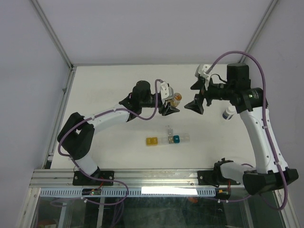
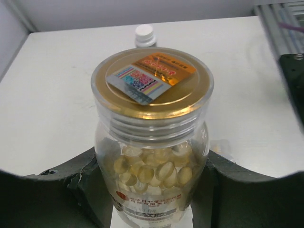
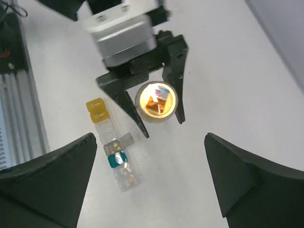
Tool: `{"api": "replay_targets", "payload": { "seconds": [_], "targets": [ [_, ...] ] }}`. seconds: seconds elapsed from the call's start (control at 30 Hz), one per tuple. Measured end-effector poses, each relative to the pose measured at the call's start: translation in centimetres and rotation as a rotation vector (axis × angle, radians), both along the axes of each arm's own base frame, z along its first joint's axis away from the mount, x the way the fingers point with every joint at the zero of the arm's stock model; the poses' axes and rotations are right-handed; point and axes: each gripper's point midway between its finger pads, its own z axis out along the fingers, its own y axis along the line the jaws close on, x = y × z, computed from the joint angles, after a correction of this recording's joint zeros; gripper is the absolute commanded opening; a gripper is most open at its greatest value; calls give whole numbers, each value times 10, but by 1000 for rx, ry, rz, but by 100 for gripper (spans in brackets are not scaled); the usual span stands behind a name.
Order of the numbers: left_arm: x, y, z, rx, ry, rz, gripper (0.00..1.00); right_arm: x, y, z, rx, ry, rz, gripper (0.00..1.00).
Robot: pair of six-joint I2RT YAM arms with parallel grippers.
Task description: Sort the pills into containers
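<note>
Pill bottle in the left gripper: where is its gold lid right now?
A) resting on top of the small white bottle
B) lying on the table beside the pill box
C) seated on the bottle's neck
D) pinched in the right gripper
C: the left wrist view shows the gold lid seated on the pill bottle that the left gripper clamps, while the right gripper stands open and empty.

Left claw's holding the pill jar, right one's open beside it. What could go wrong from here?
1. The round, smooth pill jar could turn or slip in the left claw if the open right claw twists the gold lid.
2. The jar holds many capsules; once uncapped, tipping could spill them past the small pill-box cells.
</note>
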Motion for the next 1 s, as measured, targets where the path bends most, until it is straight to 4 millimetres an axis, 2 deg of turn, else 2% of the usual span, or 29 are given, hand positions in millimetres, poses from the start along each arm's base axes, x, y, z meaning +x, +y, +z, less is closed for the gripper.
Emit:
{"api": "replay_targets", "payload": {
  "seconds": [0.1, 0.2, 0.37, 0.47, 0.73, 1.0],
  "targets": [
    [-13, -3, 7, -11, 21, -104, 0, -26, -2, 9, -46, -206, 166, 99],
    [-29, -7, 14, -21, 37, -211, 0, -40, 2, 6, -62, -307, 306, 98],
    [-48, -5, 14, -14, 78, -312, 0, -29, 9, -13, -75, -315, 396, 95],
    [-53, -5, 12, -9, 96, -343, 0, -25, 15, -21, -74, -293, 420, 92],
    [-56, -4, 2, 15, 141, -365, 0, -35, 32, -21, -57, -280, 475, 75],
    [-56, -5, 4, 13, 137, -367, 0, -31, 35, -21, -48, -256, 457, 67]
  ]
}}
